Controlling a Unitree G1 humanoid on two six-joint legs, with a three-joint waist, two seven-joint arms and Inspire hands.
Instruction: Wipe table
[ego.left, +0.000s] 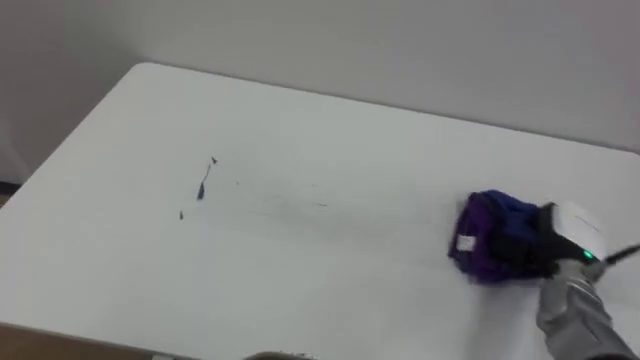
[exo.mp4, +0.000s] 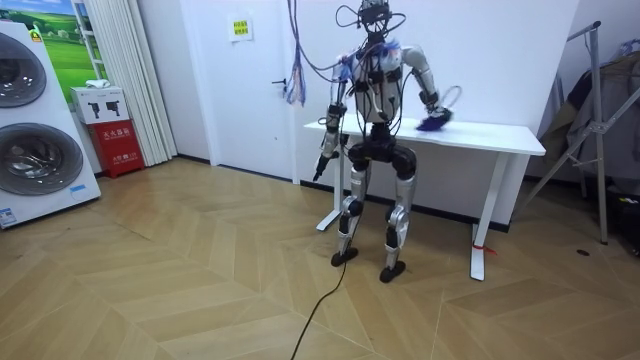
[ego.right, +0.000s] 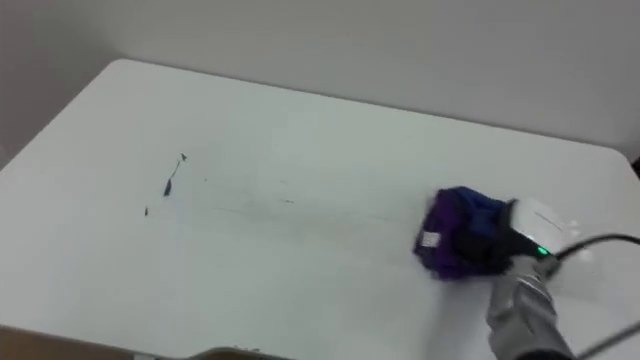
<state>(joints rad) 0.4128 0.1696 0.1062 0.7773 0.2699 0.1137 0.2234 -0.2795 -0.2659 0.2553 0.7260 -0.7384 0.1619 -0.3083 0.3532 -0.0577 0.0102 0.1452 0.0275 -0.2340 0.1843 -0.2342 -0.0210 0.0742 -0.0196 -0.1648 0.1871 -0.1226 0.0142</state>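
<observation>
Wiping: right hand (ego.left: 555, 245) clenched on the bunched cloth (ego.left: 490, 240), right side of table (ego.left: 330, 120).
Marks: dark specks (ego.left: 205, 185) well left of the cloth, strung near to far.
Idle: left hand (exo.mp4: 320, 165) hangs by the table's left end.
Next: likely a leftward sweep.

One white table (ego.left: 330, 130), top flat and bare across the middle. Small dark marks (ego.left: 202, 188) sat on its left half, with faint streaks trailing toward the centre. A bunched purple cloth (ego.left: 487, 238) lay near the right edge, about midway between front and back.
</observation>
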